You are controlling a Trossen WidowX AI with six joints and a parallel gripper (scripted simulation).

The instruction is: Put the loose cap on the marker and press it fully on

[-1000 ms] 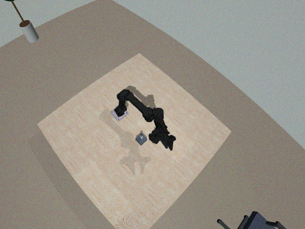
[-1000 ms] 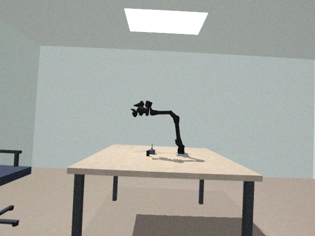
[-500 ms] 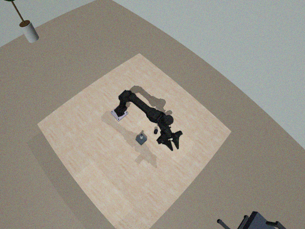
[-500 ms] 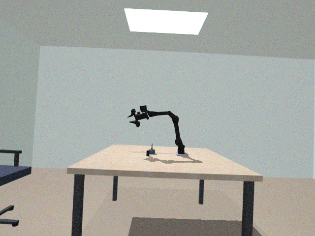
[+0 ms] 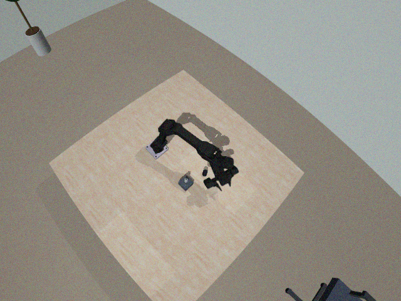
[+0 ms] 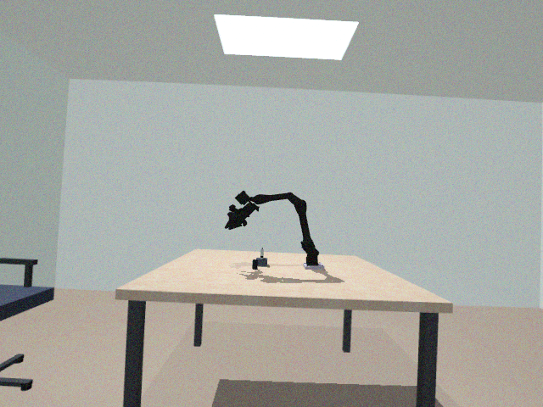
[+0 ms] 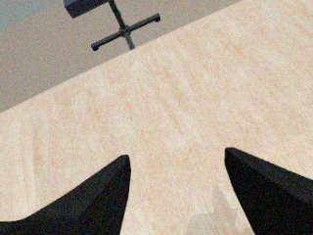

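Note:
The grey holder block (image 5: pixel 185 186) (image 6: pixel 263 262) sits on the table (image 5: pixel 136 233) (image 6: pixel 280 298). The marker (image 5: pixel 185 179) (image 6: pixel 262 253) stands upright in it, its pale tip bare. The small black cap (image 5: pixel 205 171) (image 6: pixel 254 264) stands on the table a short way from the block, apart from it. My gripper (image 5: pixel 225 187) (image 6: pixel 226 227) (image 7: pixel 176 159) is open and empty, high above the table. It is off to the side of the cap and farther from the block. The cap, marker and block do not show in the wrist view.
The arm's pale base plate (image 5: pixel 156 155) (image 6: pixel 313 265) is fixed to the table. A dark blue chair (image 5: pixel 338 291) (image 6: pixel 24 295) (image 7: pixel 85 7) stands on the floor beyond the table edge. A potted plant (image 5: pixel 39 42) is far off in a corner.

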